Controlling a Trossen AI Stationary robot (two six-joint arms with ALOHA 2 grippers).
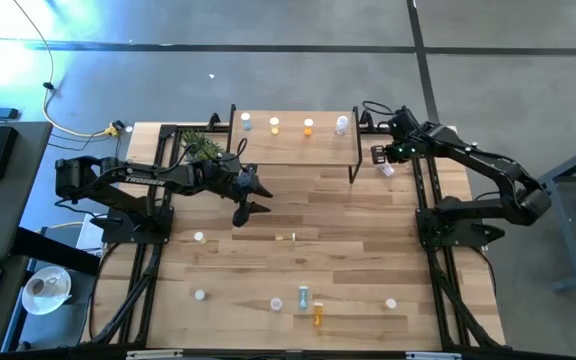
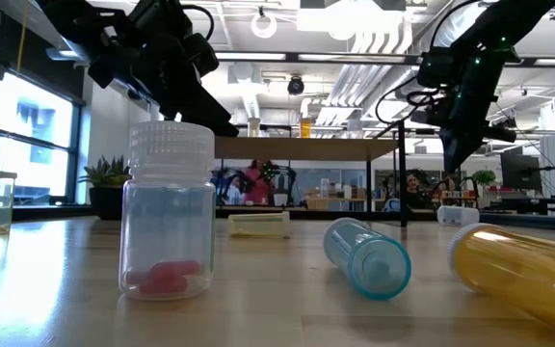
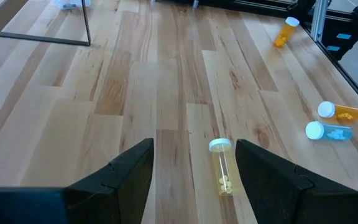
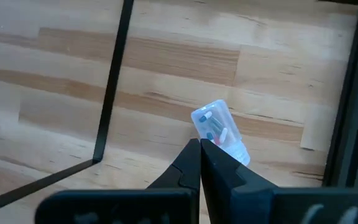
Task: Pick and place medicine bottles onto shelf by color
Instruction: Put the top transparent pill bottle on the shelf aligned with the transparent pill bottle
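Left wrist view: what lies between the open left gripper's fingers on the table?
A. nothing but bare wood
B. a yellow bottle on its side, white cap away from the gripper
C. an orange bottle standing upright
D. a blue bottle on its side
B: the yellow bottle lies flat on the table, framed by the open left gripper, its cap pointing away from the gripper.

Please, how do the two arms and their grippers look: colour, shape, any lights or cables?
Both arms are dark, nearly black, built of jointed segments. The left gripper ends in two broad, flat, wedge-shaped black fingers. The right gripper has similar black fingers and small green lights glowing near its wrist. Black cables loop beside it.
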